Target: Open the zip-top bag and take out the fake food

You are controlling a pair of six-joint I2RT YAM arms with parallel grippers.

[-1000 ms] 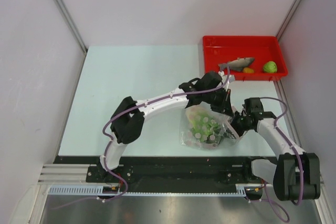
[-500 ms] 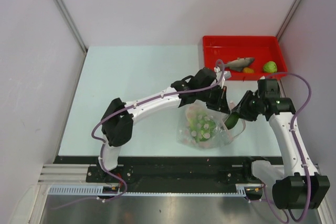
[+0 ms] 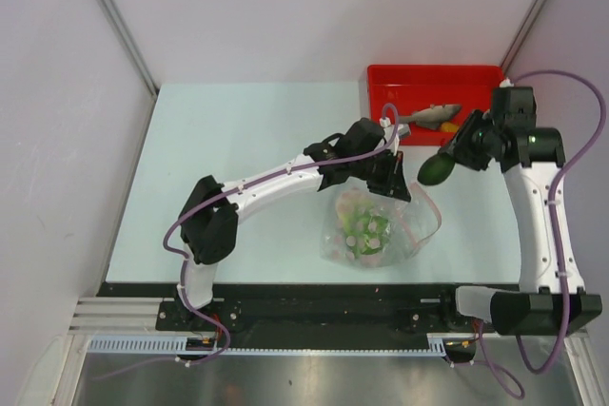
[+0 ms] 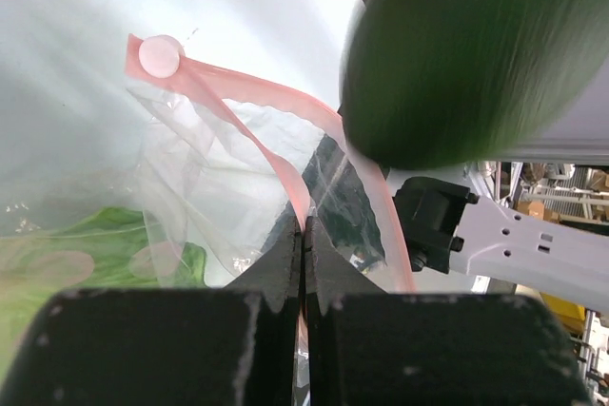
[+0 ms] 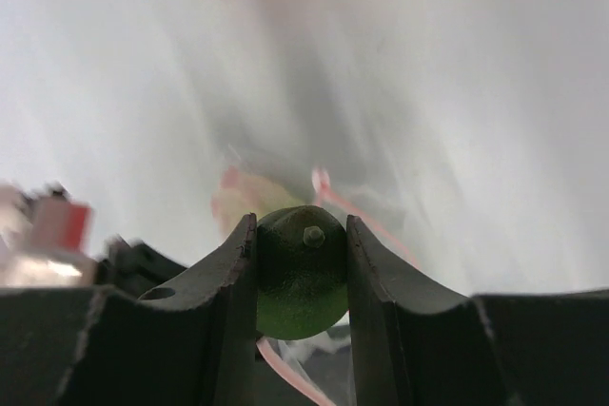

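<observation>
From above, the right hand [image 3: 443, 164] is closed round a dark green toy fruit [image 3: 433, 172], lifted clear between the zip-top bag [image 3: 366, 235] and the red tray [image 3: 433, 71]. I'd say it is mid-carry. Next it has to clear the tray's near rim and let go beside the grey fish [image 3: 436, 115], where bare floor shows behind. The bag lies near the front edge of the counter [image 3: 238, 140], with the leafy green piece [image 3: 364, 228] inside.

The left wrist view shows the left hand [image 4: 303, 235] fully shut on the bag's pink zip strip [image 4: 276, 154], holding the mouth up.

The right wrist view has the fruit wedged between partly open fingers [image 5: 238, 263]. The tray's corner is far ahead.
</observation>
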